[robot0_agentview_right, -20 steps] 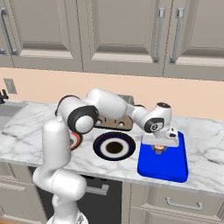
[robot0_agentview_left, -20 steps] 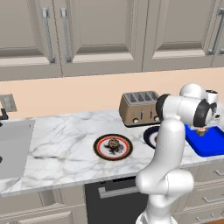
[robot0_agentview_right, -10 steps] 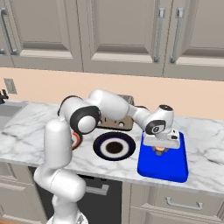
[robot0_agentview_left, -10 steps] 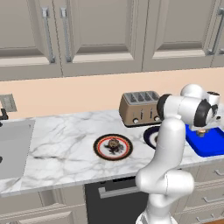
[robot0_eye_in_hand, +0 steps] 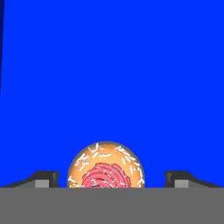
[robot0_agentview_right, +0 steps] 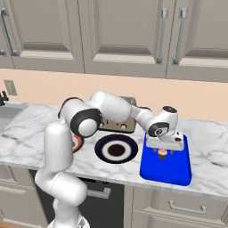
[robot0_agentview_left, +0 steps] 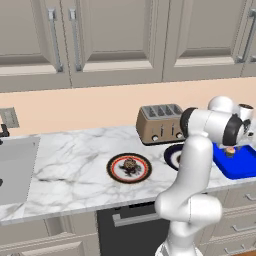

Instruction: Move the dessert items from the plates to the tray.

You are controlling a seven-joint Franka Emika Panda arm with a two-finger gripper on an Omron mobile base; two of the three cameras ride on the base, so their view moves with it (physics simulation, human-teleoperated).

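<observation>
One cupcake (robot0_eye_in_hand: 106,166), pink swirl, white sprinkles, golden edge

The cupcake (robot0_agentview_right: 163,153) with pink swirled frosting and white sprinkles stands upright on the bright blue tray (robot0_agentview_right: 171,171), near its back half. The brown lumpy chocolate pastry (robot0_agentview_left: 130,164) sits in the middle of the white-centred plate (robot0_agentview_left: 116,171) with the red-and-black rim. The dark navy plate (robot0_agentview_right: 103,152) with a thin white ring lies just beside the tray on the marble surface (robot0_agentview_left: 75,165).
</observation>
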